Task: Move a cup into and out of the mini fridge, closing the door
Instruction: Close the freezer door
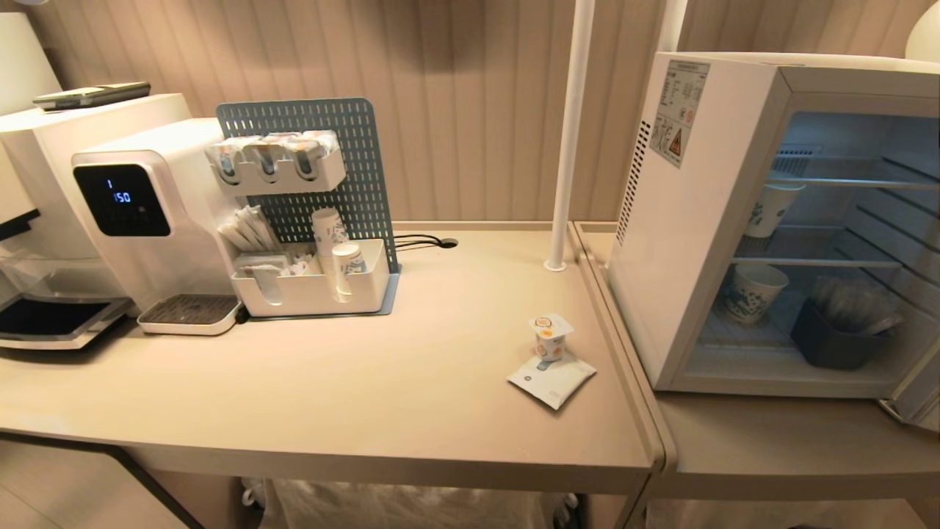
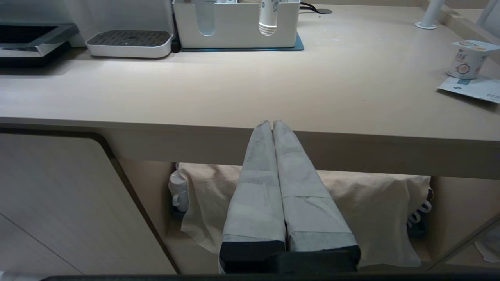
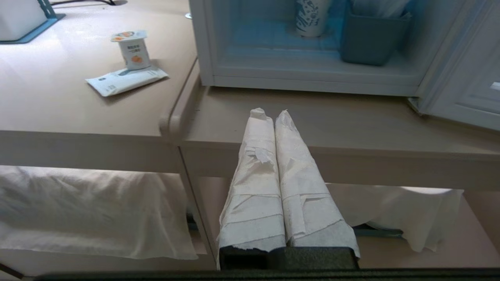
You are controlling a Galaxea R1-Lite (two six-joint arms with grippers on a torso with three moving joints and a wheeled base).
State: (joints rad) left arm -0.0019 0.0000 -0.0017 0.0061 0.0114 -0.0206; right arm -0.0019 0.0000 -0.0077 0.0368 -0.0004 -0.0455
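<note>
right now, operator, you are looking at both claws parked low, just below and in front of the counter edge point(image 3: 273, 150), neither showing in the head view. the left gripper point(image 2: 272, 124) is sitting with its wrapped fingers pressed together on nothing, and the right gripper point(image 3: 269, 114) is doing the same, its taped fingers touching along their whole length.

measured from the cup point(image 1: 551, 336), everything else is falling into place. it is standing upright on a flat white sachet point(image 1: 552, 378), near the right end of the table point(image 1: 294, 411). its long axis is running vertical, flat sealed top upward. from the right gripper it is lying ahead and off to the left; from the left gripper it is lying ahead and well off to the right. the right arm looks the nearer of the two, so you are probably reaching with that one.

just to the right of the cup, the mini fridge point(image 1: 683, 220) is standing with the door point(image 3: 461, 89) swung open at its far right, and paper cups point(image 1: 753, 292) are resting on its shelves farther in.
</note>
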